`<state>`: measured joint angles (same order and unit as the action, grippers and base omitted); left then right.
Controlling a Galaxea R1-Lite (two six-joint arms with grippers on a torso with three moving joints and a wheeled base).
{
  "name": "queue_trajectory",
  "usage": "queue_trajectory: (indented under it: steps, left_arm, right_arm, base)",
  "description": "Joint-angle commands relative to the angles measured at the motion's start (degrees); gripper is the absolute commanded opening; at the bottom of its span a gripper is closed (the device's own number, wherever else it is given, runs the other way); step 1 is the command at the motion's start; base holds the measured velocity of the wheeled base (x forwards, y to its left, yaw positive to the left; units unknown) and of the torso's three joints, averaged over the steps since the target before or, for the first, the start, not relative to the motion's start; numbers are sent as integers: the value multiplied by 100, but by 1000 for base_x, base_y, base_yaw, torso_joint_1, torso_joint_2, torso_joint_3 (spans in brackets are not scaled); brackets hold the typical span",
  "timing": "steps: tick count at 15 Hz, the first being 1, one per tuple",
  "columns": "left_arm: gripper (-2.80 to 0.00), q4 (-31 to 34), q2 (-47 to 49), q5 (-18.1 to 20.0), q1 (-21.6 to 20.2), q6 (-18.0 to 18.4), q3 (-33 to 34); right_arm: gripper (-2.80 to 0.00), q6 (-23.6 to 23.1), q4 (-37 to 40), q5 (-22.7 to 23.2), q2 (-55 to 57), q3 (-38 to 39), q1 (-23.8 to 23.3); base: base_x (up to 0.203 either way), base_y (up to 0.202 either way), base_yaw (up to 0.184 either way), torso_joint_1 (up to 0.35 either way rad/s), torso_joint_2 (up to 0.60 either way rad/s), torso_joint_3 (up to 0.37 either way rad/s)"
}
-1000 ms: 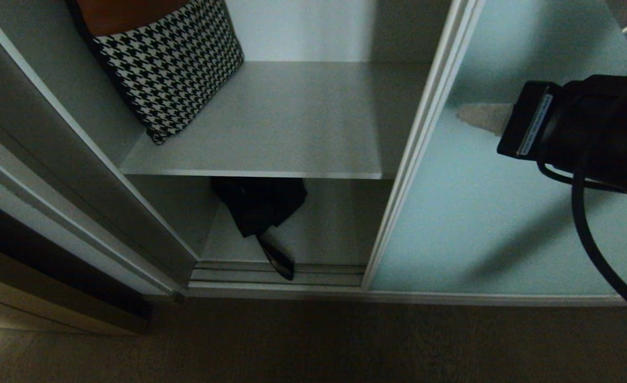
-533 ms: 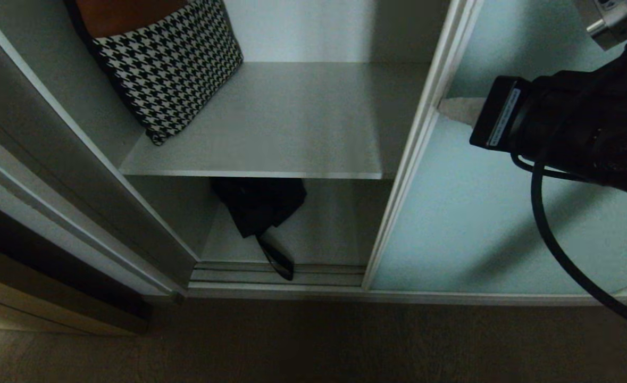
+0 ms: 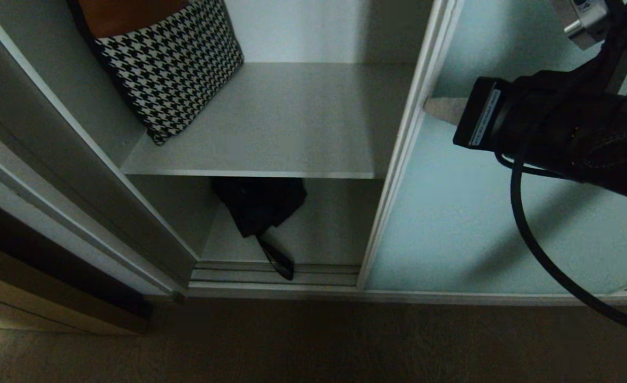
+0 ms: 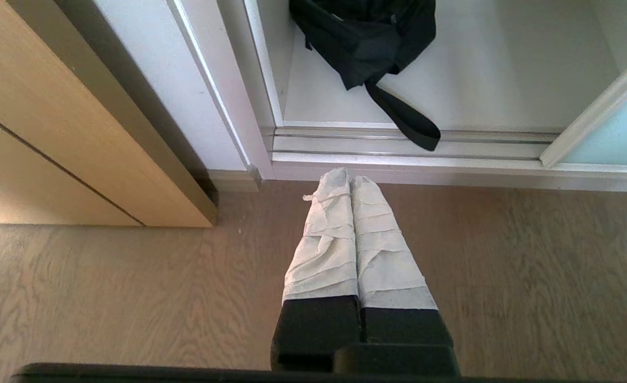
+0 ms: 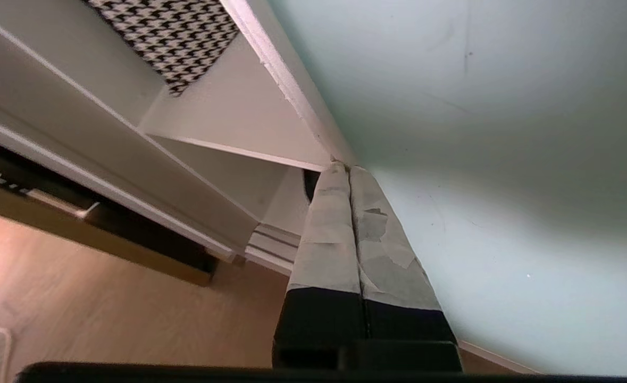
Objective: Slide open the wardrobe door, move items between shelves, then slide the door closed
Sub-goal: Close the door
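Over at 3 o'clock of head view, the right gripper [image 3: 435, 109] has its taped fingers [image 5: 340, 213] pressed together, nothing between them, tips set against the metal frame edge of the sliding wardrobe door [image 3: 483, 213]. Judging by that, it's pushing w/ clenched fingers rather than gripping. The push runs twd closing.

Progress, as a judgement: door stands partly slid to 3 o'clock, wardrobe interior exposed, so the opening step looks done. Upper shelf [image 3: 270, 133] carries only a houndstooth cushion [image 3: 169, 69] at its 10 o'clock corner; rest of that board is bare. Black bag [image 3: 257, 205] lies on the bottom shelf [image 3: 334, 229], toward the 9 o'clock side, partly tucked under the upper shelf's front edge. If the transfer was upper-to-lower, it's done & only closing is left; if lower-to-upper, it's still ahead. Can't tell which.

Bag orientation: bunched body at 12 o'clock, deep in the compartment; its strap [image 4: 403, 114] trails out twd approx 5 o'clock, end lying over the floor track [image 4: 478, 143]. Long axis runs back-to-front, slightly diagonal. Strap across the track could snag the door on closing.

Left gripper [image 4: 351, 186] hangs parked over the wood floor [image 4: 132, 298] in front of the track, fingers clenched on nothing.
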<state>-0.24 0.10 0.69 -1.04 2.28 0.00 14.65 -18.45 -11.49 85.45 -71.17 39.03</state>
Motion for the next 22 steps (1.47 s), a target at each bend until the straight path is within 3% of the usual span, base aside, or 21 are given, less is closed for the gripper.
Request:
queue_trajectory:
  steps: [1,6,10,15,19,20,22]
  left_arm:
    - [-280,-2,8,1,-2,1,0]
    - [-280,-2,8,1,-2,-1,0]
    - [-280,-2,8,1,-2,1,0]
    - [-280,-2,8,1,-2,1,0]
    - [-280,-2,8,1,-2,1,0]
    - [-280,-2,8,1,-2,1,0]
    - [-280,-2,8,1,-2,1,0]
  right_arm:
    - [-280,8,47,84,158,-155,140]
    - [-280,-8,17,318,628,-541,509]
    - [-280,-15,61,374,851,-842,1177]
    - [-280,-182,127,364,125,-540,1910]
    - [-280,-332,179,327,-884,-39,1928]
    - [-280,-367,193,311,-1126,101,1816]
    - [-280,-488,205,288,-1660,435,1148]
  base:
    - [0,0,0,0,0,0]
    - [0,0,0,0,0,0]
    - [0,0,0,0,0,0]
    - [0,0,0,0,0,0]
    - [0,0,0,0,0,0]
    - [0,0,0,0,0,0]
    - [0,0,0,0,0,0]
